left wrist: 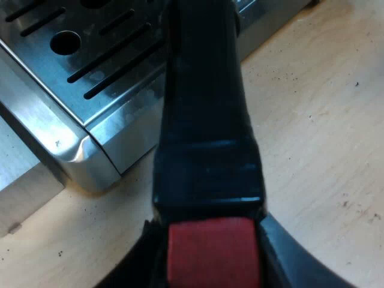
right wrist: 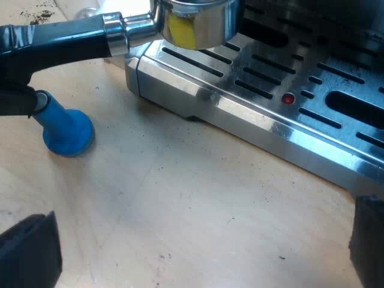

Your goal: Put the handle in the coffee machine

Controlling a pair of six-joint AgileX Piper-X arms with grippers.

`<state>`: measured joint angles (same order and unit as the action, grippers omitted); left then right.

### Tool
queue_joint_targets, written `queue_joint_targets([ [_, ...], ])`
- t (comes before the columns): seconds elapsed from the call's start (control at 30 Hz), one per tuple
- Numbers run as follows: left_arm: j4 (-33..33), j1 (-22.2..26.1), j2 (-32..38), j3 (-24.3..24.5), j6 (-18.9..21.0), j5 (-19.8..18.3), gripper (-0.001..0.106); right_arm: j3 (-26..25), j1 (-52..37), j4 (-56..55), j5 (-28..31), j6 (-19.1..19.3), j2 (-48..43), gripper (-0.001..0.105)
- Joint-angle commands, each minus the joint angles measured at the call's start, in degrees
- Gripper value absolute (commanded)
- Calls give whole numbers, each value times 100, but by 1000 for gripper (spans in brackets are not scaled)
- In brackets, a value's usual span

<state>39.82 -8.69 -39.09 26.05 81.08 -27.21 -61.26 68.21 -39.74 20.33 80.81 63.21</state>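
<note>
Standing on the worktop (right wrist: pixel 180 210), the espresso machine (right wrist: pixel 270 114) showed its slotted drip tray (right wrist: pixel 312 90). The holder (right wrist: pixel 198 24) hung over the tray's corner, its handle clamped near the red end by the left pincer (left wrist: pixel 213 258). The right pincer (right wrist: pixel 198 252) was wide, empty. The blue tamper (right wrist: pixel 66 129) stood nearby.

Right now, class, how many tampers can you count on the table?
1. The blue tamper rests on the wooden table, near the corner of the machine's drip tray, below the holder's handle. Others may be hidden.
</note>
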Motion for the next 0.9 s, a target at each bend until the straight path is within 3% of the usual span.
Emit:
queue_joint_targets([
  [0.03, -283, 3, 28, 45, -45, -130, 0, -6, 5, 33, 45, -82, -29, 105],
  [0.13, -283, 3, 28, 45, -45, -130, 0, 13, 36, 199, 355, -261, 19, 105],
  [0.47, -283, 3, 28, 45, -45, -130, 0, 446, 726, 1028, 1649, -269, 41, 105],
  [0.73, -287, 3, 28, 45, -45, -130, 0, 961, 941, 1838, 1716, -566, 41, 105],
  [0.9, -275, 3, 28, 45, -45, -130, 0, 1111, 941, 2298, 2277, -566, 147, 105],
])
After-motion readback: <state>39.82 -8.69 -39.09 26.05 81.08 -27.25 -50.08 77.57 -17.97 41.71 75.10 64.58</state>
